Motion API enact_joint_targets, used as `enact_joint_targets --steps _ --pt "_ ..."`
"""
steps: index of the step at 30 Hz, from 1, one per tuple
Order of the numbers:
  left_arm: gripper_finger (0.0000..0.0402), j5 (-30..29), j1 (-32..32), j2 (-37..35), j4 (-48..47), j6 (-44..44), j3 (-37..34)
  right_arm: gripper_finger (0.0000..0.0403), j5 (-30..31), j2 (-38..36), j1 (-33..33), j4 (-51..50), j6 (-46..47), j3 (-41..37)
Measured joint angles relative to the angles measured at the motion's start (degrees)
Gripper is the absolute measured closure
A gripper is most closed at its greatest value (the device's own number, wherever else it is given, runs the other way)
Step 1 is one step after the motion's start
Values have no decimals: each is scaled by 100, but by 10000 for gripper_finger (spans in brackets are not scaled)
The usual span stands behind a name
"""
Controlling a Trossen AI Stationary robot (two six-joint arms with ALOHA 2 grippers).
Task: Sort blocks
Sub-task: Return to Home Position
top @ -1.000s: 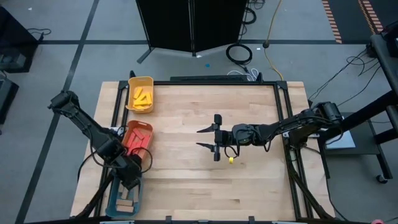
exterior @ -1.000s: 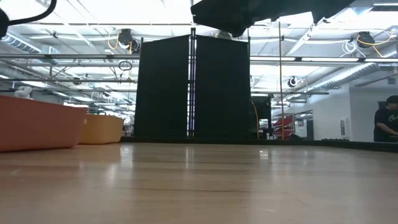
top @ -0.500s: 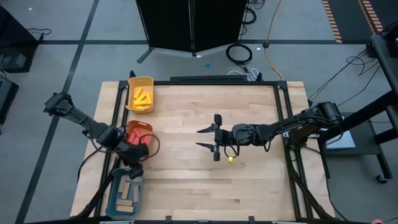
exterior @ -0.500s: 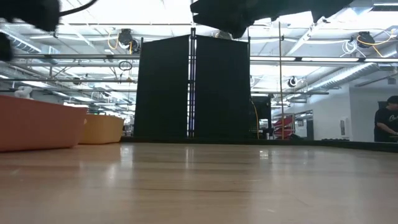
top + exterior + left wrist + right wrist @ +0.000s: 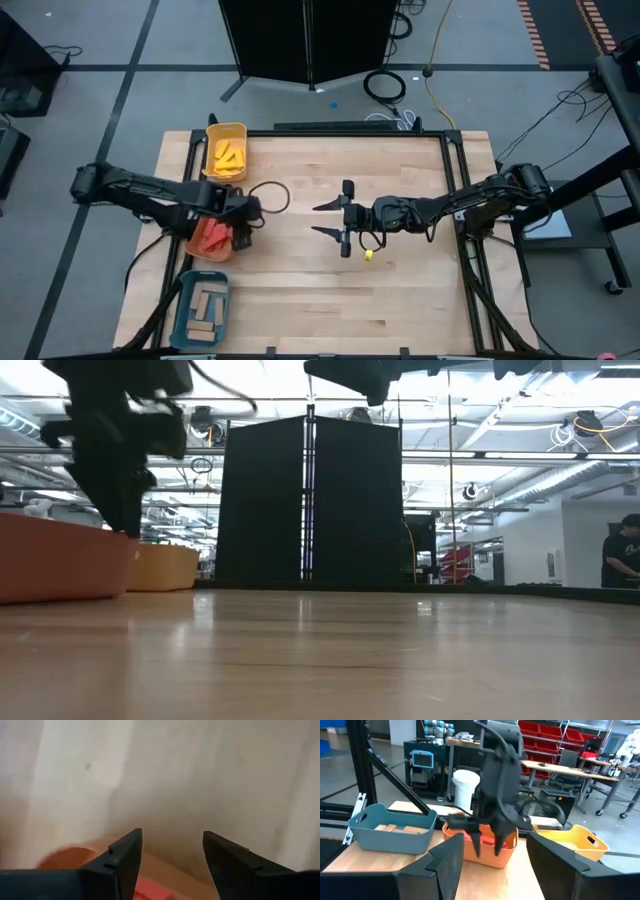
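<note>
Left gripper (image 5: 243, 220) hangs over the orange tray's (image 5: 203, 256) table-side edge, jaws parted, nothing between; red blocks (image 5: 212, 236) lie in that tray, just beside and below it; tan blocks (image 5: 205, 309) lie crosswise in the teal tray (image 5: 184, 300), yellow blocks (image 5: 227, 155) in the yellow tray (image 5: 240, 129), orange tray between the two; every block in view sits in a tray; right gripper (image 5: 318, 220) is mid-table, jaws spread, empty, well apart from all trays; left arm far nearer; prob. needs only a clean pull-away.

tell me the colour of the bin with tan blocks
The bin is teal; right wrist view.
</note>
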Motion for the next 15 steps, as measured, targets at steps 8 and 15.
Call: enact_joint_targets --steps 8,15 --pt "195 -527 655 433 -136 646 0 193 0 0 0 -93 7 0" --pt "195 -647 986 326 -44 671 -2 193 1 0 0 -334 -17 0"
